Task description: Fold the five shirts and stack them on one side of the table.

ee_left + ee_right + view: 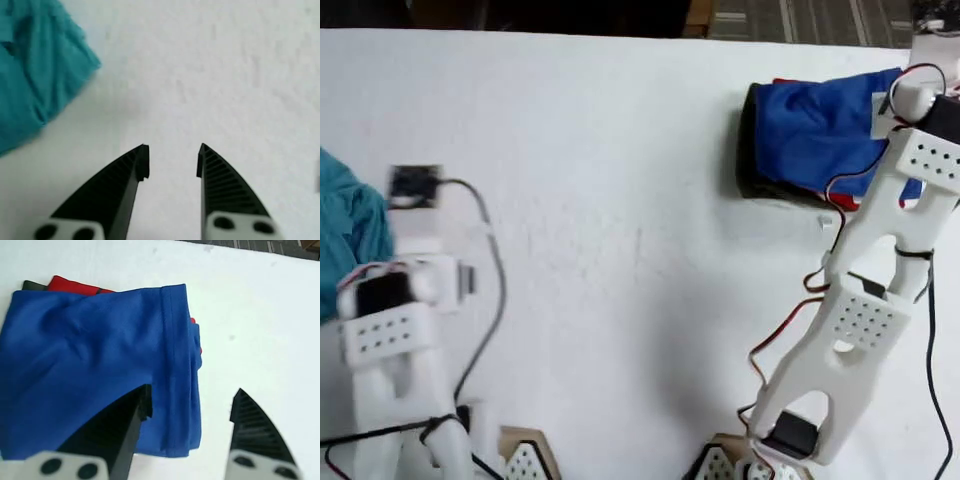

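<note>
If it pulls away low, the right end effector (191, 392) could catch the hem of the blue shirt (90, 365), dragging the top fold open or skewing the stack. It is released, jaws wide, holding nothing. One jaw is over the hem, the other over bare tabletop (260, 315); whether it touches the cloth I cannot tell. Under the blue lie a red shirt (70, 284) and a black shirt (32, 285). The left end effector (173, 147), also released and empty, hangs over bare tabletop near the crumpled teal shirt (35, 75). A pinch there may gather several layers.
</note>
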`<state>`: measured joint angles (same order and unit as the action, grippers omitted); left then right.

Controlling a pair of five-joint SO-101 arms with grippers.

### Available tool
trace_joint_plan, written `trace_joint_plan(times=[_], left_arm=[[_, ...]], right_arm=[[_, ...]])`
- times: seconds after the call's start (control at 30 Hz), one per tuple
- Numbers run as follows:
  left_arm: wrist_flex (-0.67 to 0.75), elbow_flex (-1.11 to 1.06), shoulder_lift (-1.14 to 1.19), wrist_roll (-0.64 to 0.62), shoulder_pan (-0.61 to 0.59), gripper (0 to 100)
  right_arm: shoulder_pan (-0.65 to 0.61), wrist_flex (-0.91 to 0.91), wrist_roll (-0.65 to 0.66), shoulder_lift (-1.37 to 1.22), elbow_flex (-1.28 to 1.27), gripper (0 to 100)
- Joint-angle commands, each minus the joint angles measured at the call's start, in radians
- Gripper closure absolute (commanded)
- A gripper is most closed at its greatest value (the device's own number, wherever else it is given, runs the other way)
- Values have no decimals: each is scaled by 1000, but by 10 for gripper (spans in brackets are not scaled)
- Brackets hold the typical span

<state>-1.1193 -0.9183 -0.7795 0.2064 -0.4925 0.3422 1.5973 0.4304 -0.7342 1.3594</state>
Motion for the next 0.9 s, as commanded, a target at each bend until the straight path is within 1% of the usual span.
trace_joint_plan(times=[0.0, 0.07, 0.13, 0.2, 0.27, 0.33, 0.47, 0.53, 0.73, 0.87], left_arm=[[3, 108, -17, 143, -158, 816], [21, 130, -17, 206, -227, 816], [49, 134, -17, 210, -284, 815], [80, 130, -15, 212, -308, 802], [100, 133, 8, 212, -311, 757], [132, 139, 77, 207, -311, 703], [232, 176, 315, 227, -324, 703], [230, 265, 457, 227, -345, 703], [106, 590, 783, 227, -391, 703], [84, 719, 954, 229, -394, 703]], right_arm=[[-59, 102, -20, 91, 77, 752], [-90, 134, -20, 96, 87, 752], [-117, 163, -23, 97, 89, 752], [-139, 170, -26, 99, 86, 752], [-147, 173, -26, 99, 86, 752], [-148, 174, -26, 124, 78, 752], [-142, 176, -26, 288, -20, 752], [-145, 174, -25, 417, -147, 752], [-173, 173, -20, 803, -647, 752], [-176, 171, -20, 995, -939, 752]])
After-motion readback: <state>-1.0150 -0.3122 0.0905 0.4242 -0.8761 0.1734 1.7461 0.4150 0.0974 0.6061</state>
